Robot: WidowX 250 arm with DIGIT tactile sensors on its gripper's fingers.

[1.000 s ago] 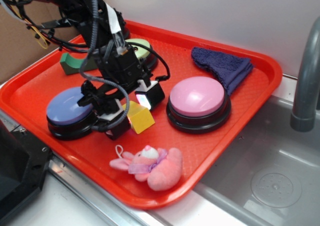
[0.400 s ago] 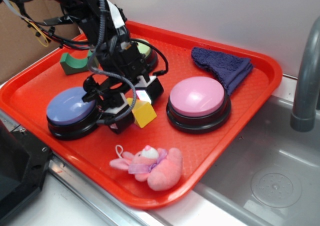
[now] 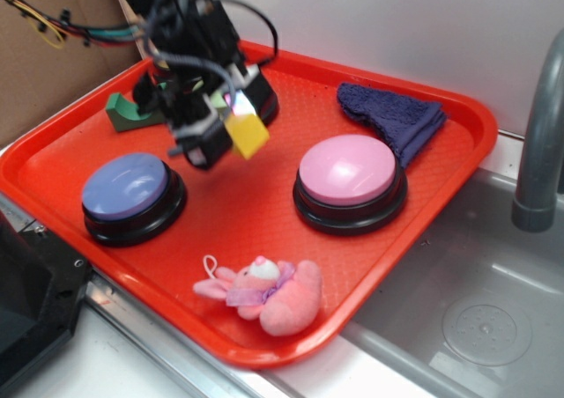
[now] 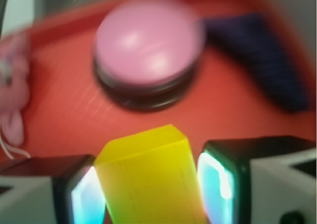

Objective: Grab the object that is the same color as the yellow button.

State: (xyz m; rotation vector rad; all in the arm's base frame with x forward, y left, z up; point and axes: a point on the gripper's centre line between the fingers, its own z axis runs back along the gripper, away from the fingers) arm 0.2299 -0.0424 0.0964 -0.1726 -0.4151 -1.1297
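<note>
My gripper [image 3: 229,127] is shut on the small yellow block [image 3: 248,134] and holds it in the air above the red tray [image 3: 264,231], between the blue and pink buttons. In the wrist view the block [image 4: 151,177] fills the gap between the two lit fingers [image 4: 215,187], tilted a little, with both pads against its sides. The yellow button is almost hidden behind the arm at the back of the tray. Only its black base [image 3: 265,106] and a sliver of its yellow top show.
On the tray sit a blue button [image 3: 125,185], a pink button [image 3: 346,171] [image 4: 146,43], a green arch block [image 3: 123,112], a purple cloth [image 3: 392,116] [image 4: 262,55] and a pink plush toy [image 3: 269,292]. A metal sink [image 3: 476,319] with a grey faucet [image 3: 538,151] lies to the right.
The gripper closed on the yellow block where it lay on the tray, then lifted it up and back toward the far side. The tray spot between the buttons is now bare.
</note>
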